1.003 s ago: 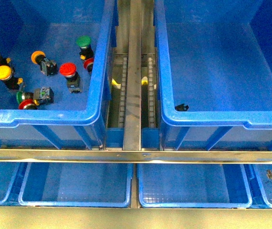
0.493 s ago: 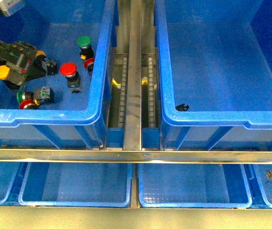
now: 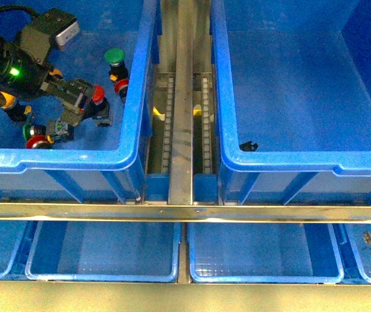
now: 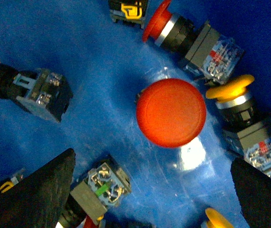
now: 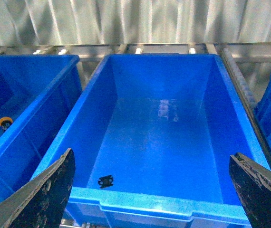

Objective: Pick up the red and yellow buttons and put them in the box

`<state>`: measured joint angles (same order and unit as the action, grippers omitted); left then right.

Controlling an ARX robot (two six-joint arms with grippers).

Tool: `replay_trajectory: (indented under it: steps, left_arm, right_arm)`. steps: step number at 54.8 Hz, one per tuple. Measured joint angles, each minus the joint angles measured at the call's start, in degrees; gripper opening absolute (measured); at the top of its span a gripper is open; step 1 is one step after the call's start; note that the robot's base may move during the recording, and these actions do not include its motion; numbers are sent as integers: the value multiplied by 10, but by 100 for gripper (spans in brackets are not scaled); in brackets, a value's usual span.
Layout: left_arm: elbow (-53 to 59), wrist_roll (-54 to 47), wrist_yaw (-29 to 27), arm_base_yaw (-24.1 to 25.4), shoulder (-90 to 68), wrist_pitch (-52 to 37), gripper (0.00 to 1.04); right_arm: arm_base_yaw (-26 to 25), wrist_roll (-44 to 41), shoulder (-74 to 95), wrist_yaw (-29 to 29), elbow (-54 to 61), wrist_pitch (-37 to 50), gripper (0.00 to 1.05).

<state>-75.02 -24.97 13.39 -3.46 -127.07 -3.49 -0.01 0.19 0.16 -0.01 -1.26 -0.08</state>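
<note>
Front cam is looking down over box (image 3: 302, 161) & neighbouring bin (image 3: 62, 159); L wrist cam is sitting close above red button (image 4: 171, 112); R wrist cam is facing box, shared w/ front.

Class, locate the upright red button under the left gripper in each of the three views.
Front view: the red button stands in the left bin, at the left gripper's tips.
Left wrist view: the red button fills the centre, cap facing camera.
Right wrist view: not in it.
Shared landmark: the left bin, seen in all three views.

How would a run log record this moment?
left end effector: open above red button | right end effector: open above box | box: no buttons
</note>
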Motion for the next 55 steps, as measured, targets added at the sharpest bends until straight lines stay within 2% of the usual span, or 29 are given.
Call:
replay_trajectory:
  steps: [18,43,50,55]
  left_arm:
    - [-50,19,8,-18,-49,-2,97]
    - [-96,39,15,-19,-92,9,97]
    - [-106,45,17,-19,-94,9,80]
    - [-109,49,17,-19,-94,9,72]
  right_arm:
    - [0,0,0,0,0,0,98]
    - [0,0,0,0,0,0,98]
    - [0,0,0,0,0,0,98]
    - [0,0,0,0,0,0,98]
